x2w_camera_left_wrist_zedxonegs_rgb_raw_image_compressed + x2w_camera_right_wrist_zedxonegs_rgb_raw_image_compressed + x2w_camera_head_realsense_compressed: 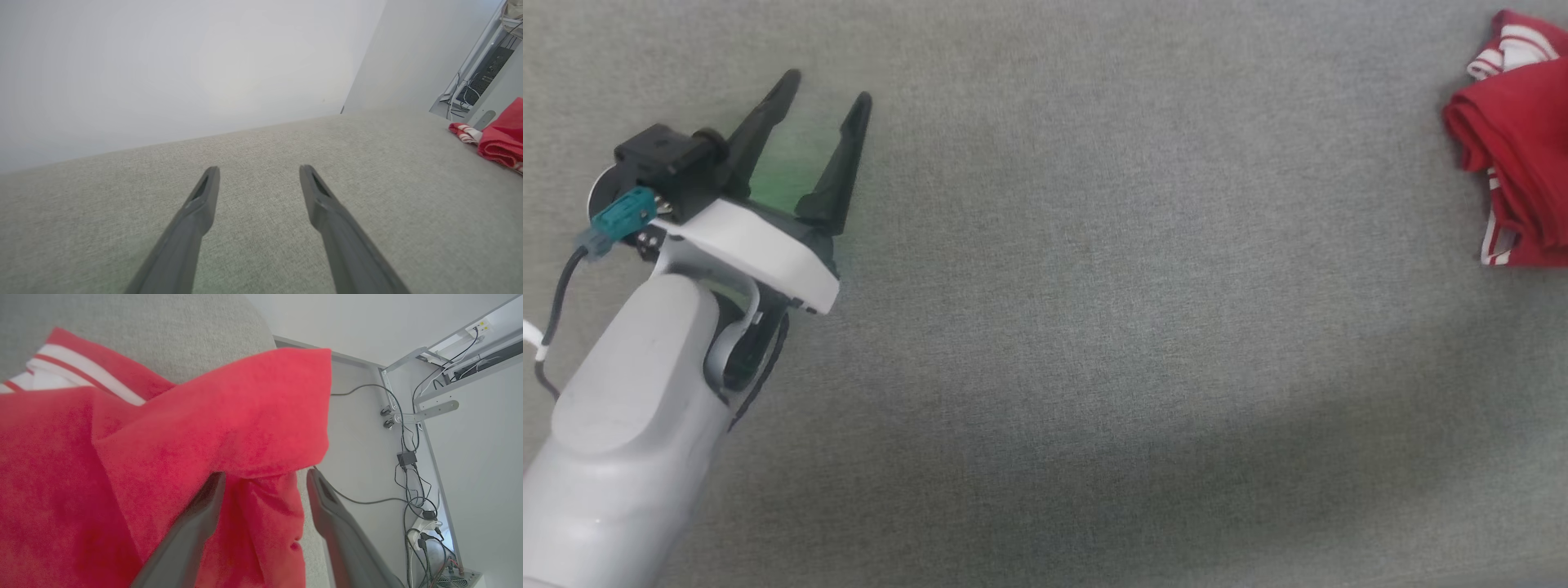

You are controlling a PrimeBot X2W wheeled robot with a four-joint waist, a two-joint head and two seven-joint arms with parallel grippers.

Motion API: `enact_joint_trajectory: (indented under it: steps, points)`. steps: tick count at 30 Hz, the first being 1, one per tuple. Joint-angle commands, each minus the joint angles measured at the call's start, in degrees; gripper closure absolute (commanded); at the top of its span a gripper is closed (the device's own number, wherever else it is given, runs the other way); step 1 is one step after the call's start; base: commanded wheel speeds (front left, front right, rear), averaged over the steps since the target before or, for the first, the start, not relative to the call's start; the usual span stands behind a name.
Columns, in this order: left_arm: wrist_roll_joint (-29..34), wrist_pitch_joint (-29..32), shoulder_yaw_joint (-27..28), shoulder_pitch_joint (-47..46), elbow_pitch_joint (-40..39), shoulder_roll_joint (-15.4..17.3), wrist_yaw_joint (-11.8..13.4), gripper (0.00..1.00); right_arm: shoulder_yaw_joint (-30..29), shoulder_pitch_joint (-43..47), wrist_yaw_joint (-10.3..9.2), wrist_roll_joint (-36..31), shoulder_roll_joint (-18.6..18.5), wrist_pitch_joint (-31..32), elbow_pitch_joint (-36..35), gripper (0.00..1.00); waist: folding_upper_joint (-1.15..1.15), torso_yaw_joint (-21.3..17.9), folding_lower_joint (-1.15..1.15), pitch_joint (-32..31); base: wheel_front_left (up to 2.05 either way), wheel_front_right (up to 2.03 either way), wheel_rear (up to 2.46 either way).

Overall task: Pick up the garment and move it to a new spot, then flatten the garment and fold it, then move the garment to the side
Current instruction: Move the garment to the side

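Note:
The garment [1519, 147], red with white-striped trim, lies bunched at the far right edge of the head view on the grey fabric surface [1094, 327]. In the left wrist view the garment [504, 139] sits far off to the right. My left gripper [827, 90] hovers open at the upper left with nothing between its fingers, and its own view shows the left gripper [259, 169] spread wide over bare fabric. My right gripper [266, 475] stands open at the garment [163, 457], with a red fold draped over and between its fingertips.
The grey surface ends at a pale wall [163, 61] ahead of the left gripper. Past the surface's edge by the garment hang cables and power bricks [408, 457] on a metal frame [421, 412].

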Motion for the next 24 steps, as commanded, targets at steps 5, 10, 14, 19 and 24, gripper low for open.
enact_joint_trajectory:
  steps: [5, 10, 14, 19, 24]
  points:
    - [0.4, -0.2, 3.8, 4.0, -0.5, -0.7, -0.1, 0.00, -1.8, -1.7, 0.01, 0.2, 2.0, -2.0, 0.9, 0.00, 0.00, 0.9, 0.00, -4.0, 0.00, 0.00, 0.00]
    - [0.9, -0.2, 6.4, 7.4, -1.0, -1.2, -0.1, 0.00, -2.1, -1.6, 0.01, 1.9, 4.8, -3.8, 0.3, 0.00, 0.00, 1.9, 0.00, -7.6, 0.00, 0.00, 0.00]
    - [0.9, -0.2, 8.5, 10.2, -1.7, -1.3, -0.1, 0.00, -1.1, 0.2, 0.01, 4.1, 7.4, -6.2, -0.7, 0.00, 0.00, 3.2, 0.00, -11.0, 0.00, 0.00, 0.00]
    - [1.3, -0.2, 11.1, 14.6, -2.6, -1.0, -0.1, 0.00, 1.8, 3.2, 0.00, 8.1, 10.5, -8.8, -2.5, 0.00, 0.00, 4.7, 0.00, -14.7, 0.00, 0.00, 0.00]
    - [1.3, -0.2, 12.3, 19.3, -3.6, -0.2, -0.1, 0.00, 5.6, 8.2, 0.01, 12.3, 12.7, -11.6, -5.2, 0.00, 0.00, 6.5, 0.00, -18.4, 0.00, 0.00, 0.00]
